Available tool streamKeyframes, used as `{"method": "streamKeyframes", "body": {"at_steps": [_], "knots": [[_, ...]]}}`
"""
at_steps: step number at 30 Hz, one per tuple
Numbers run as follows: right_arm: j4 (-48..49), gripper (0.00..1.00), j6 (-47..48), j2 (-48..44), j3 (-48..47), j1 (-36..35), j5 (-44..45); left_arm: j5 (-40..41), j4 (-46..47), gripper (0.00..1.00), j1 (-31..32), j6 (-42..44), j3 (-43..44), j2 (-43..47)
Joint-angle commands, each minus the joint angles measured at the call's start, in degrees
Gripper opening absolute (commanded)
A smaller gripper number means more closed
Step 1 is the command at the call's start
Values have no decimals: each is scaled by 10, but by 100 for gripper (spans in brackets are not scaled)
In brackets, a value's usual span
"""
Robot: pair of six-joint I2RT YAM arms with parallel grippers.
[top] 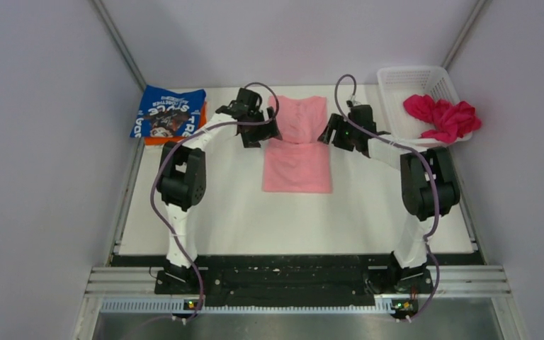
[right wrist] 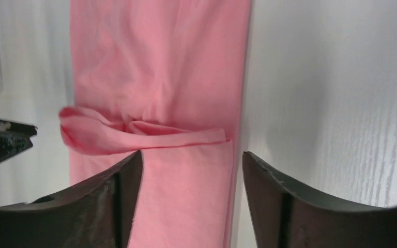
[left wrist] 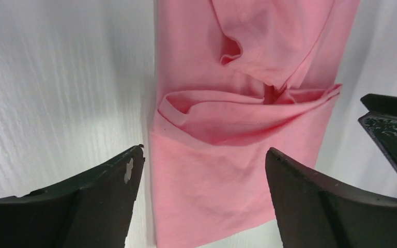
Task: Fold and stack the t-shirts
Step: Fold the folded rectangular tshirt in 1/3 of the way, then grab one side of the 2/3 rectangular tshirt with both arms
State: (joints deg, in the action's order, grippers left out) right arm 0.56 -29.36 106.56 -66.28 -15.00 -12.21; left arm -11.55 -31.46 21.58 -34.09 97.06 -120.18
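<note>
White table (top: 219,212), blue t-shirt (top: 170,112) lettered "STYLE"

A light pink cloth t-shirt (top: 297,166) lies on the white counter (top: 241,212), midway between left and right and toward the far side. A raised fold runs across it, splitting it into a far part and a near part. The left gripper (top: 263,137) sits at the shirt's left edge, level with that fold, and the right gripper (top: 328,134) sits opposite at the right edge. At the far left corner a blue printed t-shirt (top: 168,112) lies on top of an orange t-shirt (top: 157,140). At the far right corner stands a white plastic lattice basket (top: 397,78). A bunched magenta t-shirt (top: 440,115) lies in it, hanging over its right rim.
</note>
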Motion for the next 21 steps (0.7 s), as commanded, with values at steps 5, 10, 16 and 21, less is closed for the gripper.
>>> {"method": "streamKeyframes", "body": {"at_steps": [5,10,16,21], "knots": [[38,99,36,-78,18,18,-29,-13,25,99,-9,19,-29,86],[61,99,-7,-162,153,15,-29,-50,58,99,-7,-1,-175,170],[88,99,-65,-260,287,12,-44,-76,123,99,0,-21,-342,258],[78,98,-70,-283,334,-6,-51,-102,168,93,2,-53,-395,245]]}}
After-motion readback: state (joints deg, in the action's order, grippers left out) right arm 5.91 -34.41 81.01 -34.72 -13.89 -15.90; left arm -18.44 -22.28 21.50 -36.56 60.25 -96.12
